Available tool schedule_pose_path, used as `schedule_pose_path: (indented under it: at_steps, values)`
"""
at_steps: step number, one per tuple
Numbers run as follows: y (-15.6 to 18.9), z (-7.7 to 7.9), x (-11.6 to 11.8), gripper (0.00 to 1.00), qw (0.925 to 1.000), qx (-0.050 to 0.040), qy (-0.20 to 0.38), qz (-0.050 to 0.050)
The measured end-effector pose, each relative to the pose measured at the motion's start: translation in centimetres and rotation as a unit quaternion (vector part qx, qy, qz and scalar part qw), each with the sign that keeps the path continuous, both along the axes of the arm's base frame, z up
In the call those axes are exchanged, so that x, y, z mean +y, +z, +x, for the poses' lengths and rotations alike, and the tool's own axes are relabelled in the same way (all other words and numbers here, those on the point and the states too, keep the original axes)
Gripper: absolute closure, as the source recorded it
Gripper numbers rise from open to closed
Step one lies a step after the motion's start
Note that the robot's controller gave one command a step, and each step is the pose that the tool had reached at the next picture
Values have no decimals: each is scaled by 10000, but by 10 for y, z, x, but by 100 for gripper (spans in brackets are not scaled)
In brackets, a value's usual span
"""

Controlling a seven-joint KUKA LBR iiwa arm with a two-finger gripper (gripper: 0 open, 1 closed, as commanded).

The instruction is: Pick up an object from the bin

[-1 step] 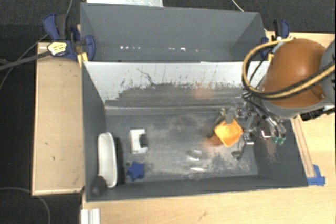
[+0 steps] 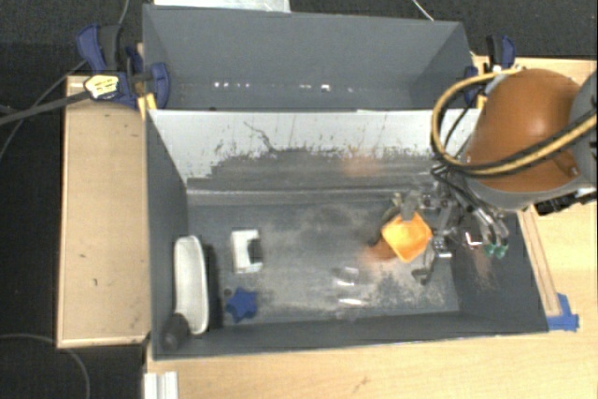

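While tool (image 2: 420,238) clamps orange block (image 2: 405,240), grey bin (image 2: 299,229) holds white oval (image 2: 191,283), blue piece (image 2: 242,304).

cover (image 2: 519,121): rounded, glossy orange-brown | cables (image 2: 436,137): black and yellow, looped round it

One orange lump (image 2: 407,238); one white oblong (image 2: 191,280); one white clip (image 2: 246,249); one blue scrap (image 2: 242,304).

The orange lump (image 2: 407,238) was blurred and its shape unclear. Just left of it, two pale scraps (image 2: 348,276) were too faint to identify.
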State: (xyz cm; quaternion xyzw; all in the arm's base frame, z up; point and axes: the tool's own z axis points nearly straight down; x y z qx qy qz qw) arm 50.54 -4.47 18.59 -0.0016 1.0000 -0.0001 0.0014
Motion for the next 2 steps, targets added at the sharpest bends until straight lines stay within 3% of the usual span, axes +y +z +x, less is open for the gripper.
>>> schedule_pose_path:
  at_steps: [1, 2]
  values:
    - [-116, 14, 15, 100, 9912, -2, 1325, -1]
    - [-116, 14, 15, 100, 9911, -3, 1328, -2]
